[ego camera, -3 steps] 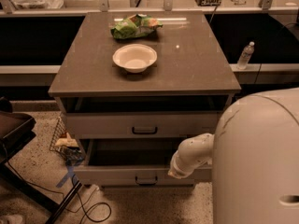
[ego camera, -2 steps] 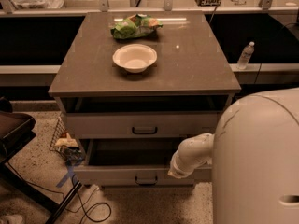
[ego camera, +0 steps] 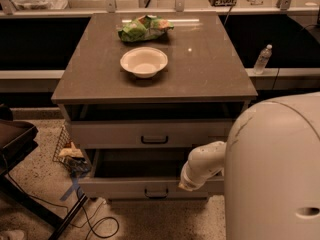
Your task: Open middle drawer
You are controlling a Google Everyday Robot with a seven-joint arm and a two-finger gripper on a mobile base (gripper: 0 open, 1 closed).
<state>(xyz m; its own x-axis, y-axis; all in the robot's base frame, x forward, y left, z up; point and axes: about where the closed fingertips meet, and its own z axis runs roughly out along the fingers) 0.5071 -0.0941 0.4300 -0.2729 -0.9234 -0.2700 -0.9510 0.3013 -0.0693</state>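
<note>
The middle drawer [ego camera: 125,186] is the lower of the two light-grey fronts that show. It has a small dark bar handle [ego camera: 156,192] and stands pulled out, its dark interior [ego camera: 140,163] open to view. The drawer above it [ego camera: 110,134] has a taller front with its own handle and is out only a little. My white arm [ego camera: 205,163] reaches down from the right. My gripper [ego camera: 184,185] is at its tip, against the middle drawer's front, right of the handle.
A white bowl [ego camera: 144,61] and a green bag [ego camera: 145,28] lie on the cabinet's brown top [ego camera: 210,69]. A water bottle [ego camera: 262,59] stands on the ledge at right. A dark chair [ego camera: 15,139], a wire basket [ego camera: 67,149] and floor cables [ego camera: 100,224] are at left.
</note>
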